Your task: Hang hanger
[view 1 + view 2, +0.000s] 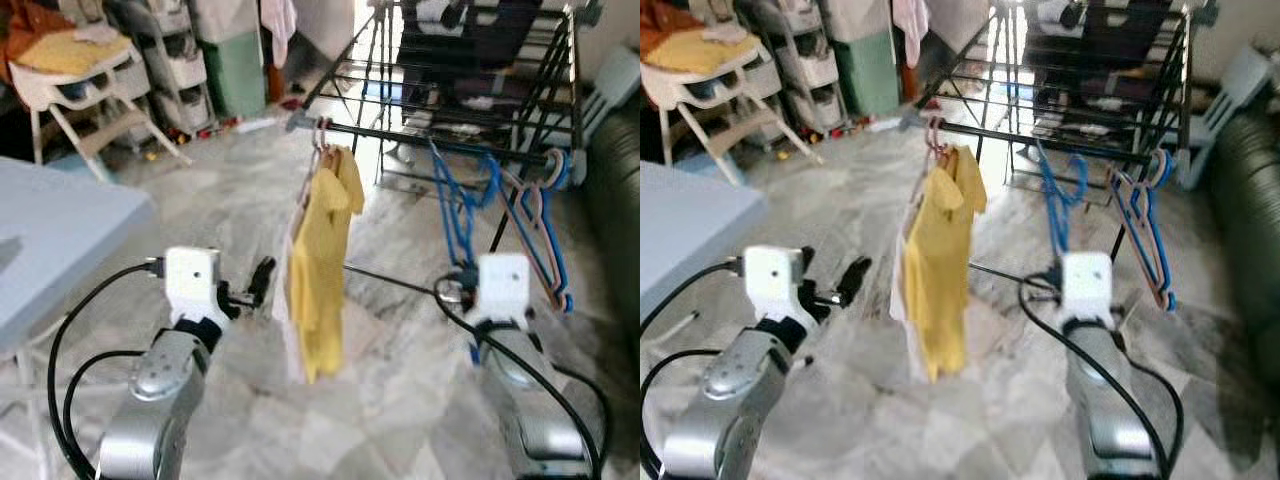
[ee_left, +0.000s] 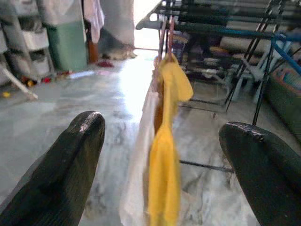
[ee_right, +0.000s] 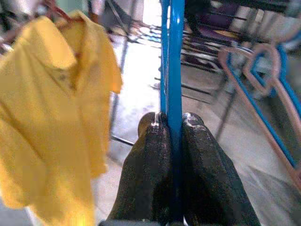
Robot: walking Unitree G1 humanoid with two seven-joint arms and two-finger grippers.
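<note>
The blue hanger point(image 3: 170, 56) I am to hang is pinched between the fingers of my right tool point(image 3: 175, 127): in the right wrist view the two black fingers press flat against either side of its thin blue bar, which rises straight up from between them. In the head views that same hanger point(image 1: 452, 205) stands just ahead of my right wrist, its top reaching up to the dark rail of the drying rack point(image 1: 440, 145); I cannot tell whether its hook is already over the rail or just beside it.

I judge the hanger to be light, stiff plastic with a smooth, narrow bar. It should weigh next to nothing, but so thin a bar could twist or slide in a pinch like this, so a hold low on the straight part, square across the bar, seems best, leaving the hook free to drop over the rail.

My left tool point(image 2: 162, 155) is wide open and holds nothing. Its two fingers stand well apart, and between them, further off, hangs a yellow shirt point(image 1: 322, 265) on its own hanger from the near rail, with a pale garment point(image 1: 290, 300) just behind it. Neither finger touches the shirt.

Further along the rail to my right hang more hangers, pink point(image 1: 535, 215) and blue point(image 1: 552, 250), near enough that the one I hold could snag them if it swings.
</note>
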